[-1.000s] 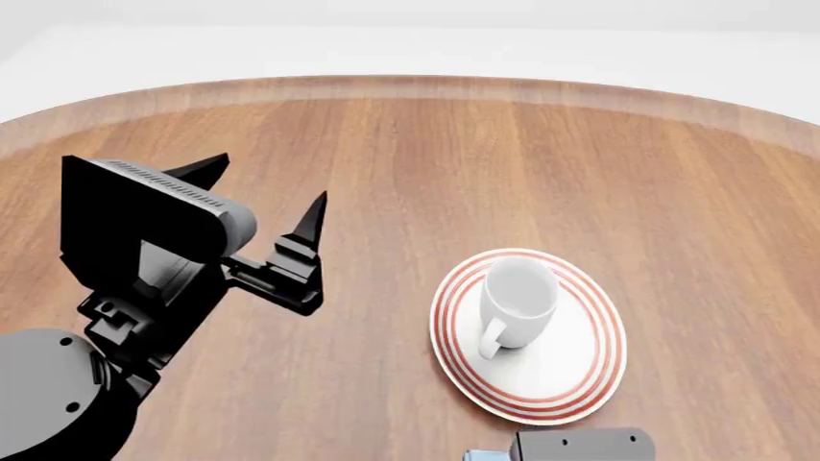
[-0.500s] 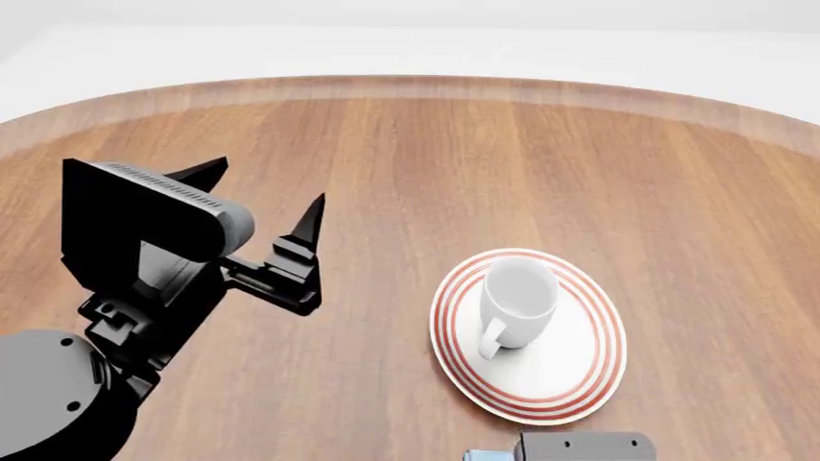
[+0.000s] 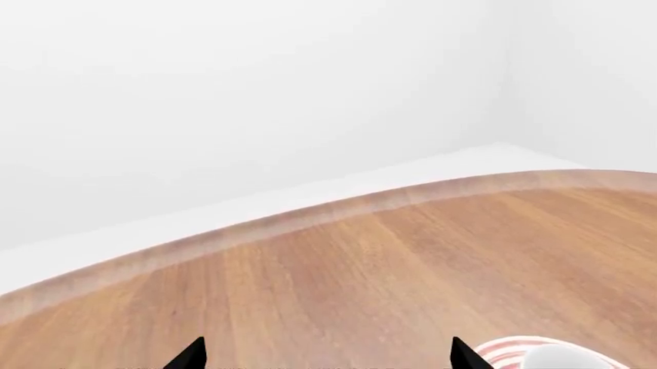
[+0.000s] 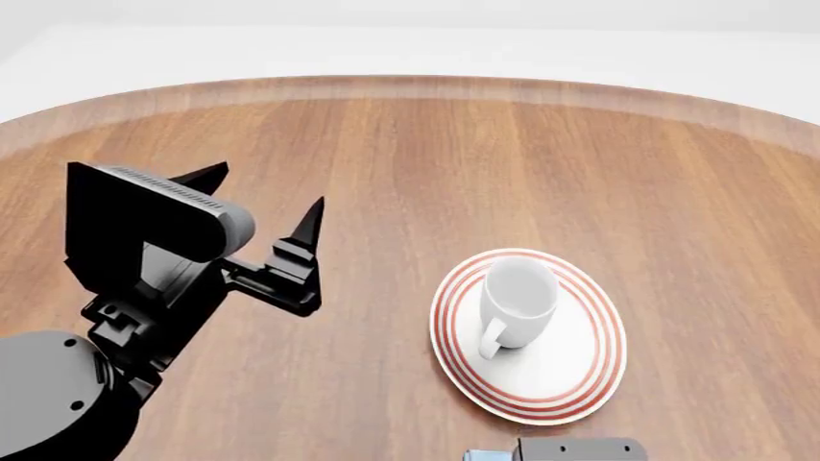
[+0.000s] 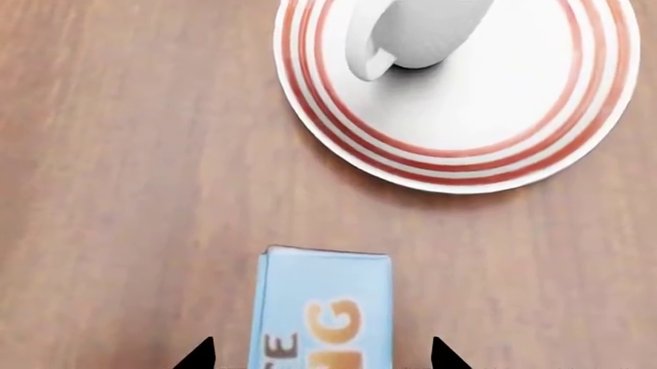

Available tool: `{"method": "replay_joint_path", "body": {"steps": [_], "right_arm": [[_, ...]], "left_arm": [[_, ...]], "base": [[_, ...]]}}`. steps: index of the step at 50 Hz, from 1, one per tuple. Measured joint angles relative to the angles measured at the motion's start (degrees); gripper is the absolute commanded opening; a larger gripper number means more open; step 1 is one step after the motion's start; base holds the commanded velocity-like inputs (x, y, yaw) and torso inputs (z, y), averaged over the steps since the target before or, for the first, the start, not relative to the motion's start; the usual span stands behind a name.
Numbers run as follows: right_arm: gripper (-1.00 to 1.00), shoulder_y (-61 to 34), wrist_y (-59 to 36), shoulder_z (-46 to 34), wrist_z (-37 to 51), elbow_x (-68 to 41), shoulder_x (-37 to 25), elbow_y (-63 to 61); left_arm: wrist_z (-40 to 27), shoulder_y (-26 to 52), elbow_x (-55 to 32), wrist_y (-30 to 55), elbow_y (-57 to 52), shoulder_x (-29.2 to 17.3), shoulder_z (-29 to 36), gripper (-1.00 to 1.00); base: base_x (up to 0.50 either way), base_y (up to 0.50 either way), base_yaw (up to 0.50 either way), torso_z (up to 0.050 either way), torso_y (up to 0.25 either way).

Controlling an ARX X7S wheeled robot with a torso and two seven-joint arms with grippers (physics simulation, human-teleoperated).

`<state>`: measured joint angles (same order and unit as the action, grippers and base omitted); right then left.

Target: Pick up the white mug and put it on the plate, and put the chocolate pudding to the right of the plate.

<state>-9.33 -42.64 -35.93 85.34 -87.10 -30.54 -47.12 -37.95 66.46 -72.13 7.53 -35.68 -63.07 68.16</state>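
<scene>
The white mug (image 4: 518, 300) already stands upright on the plate (image 4: 577, 384), its handle toward the robot, so the first half of the task looks done. The chocolate pudding (image 5: 322, 311) is what remains: in the right wrist view the light blue carton with orange lettering lies flat on the wooden table (image 4: 423, 163), on the robot's side of the plate and apart from its ringed rim, not yet to the plate's right. The right gripper (image 5: 320, 357) hangs over the carton with its two dark fingertips spread wider than the carton and one on each side of it; it holds nothing, and whether the tips reach the carton's level cannot be told. In the head view only a grey corner of that arm and a sliver of blue show at the bottom edge. The left gripper (image 4: 263, 202) hovers well to the left of the plate, its jaws apart and empty. To the right of the plate the wood shows bare out to the frame's edge, and the table's curved far rim lies well beyond the plate, so a carry around the near rim seems to have room, provided it passes clear of the mug's handle.
</scene>
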Motion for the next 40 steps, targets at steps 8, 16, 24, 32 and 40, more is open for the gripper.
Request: {"method": "replay_joint_path", "body": {"steps": [8,16,24,32,40], "right_arm": [[1.00,0.50,0.25,-0.10,-0.95,0.64,-0.05,0.75],[1.00,0.89,0.53,-0.14,-1.90,1.23,-0.13,1.57],[1.00,1.32,0.79,-0.30,-3.06,2.00,-0.12,2.67],[1.00,1.69,0.94,-0.60,-4.10,2.83,-0.06,3.63],[1.00,1.99,1.09,-0.92,-5.31,3.70,0.04,4.88]], "left_arm": [[-0.01,-0.11,-0.06,0.00,0.10,0.00,-0.06,1.00],[0.04,-0.29,-0.02,-0.05,0.27,0.05,-0.10,1.00],[0.07,-0.44,0.06,-0.10,0.43,0.12,-0.15,1.00],[0.07,-0.60,0.12,-0.16,0.51,0.15,-0.21,1.00],[0.04,-0.71,0.15,-0.18,0.51,0.15,-0.27,1.00]], "base": [[0.00,0.00,0.00,0.000,0.000],[0.00,0.00,0.00,0.000,0.000],[0.00,0.00,0.00,0.000,0.000],[0.00,0.00,0.00,0.000,0.000],[0.00,0.00,0.00,0.000,0.000]]}}
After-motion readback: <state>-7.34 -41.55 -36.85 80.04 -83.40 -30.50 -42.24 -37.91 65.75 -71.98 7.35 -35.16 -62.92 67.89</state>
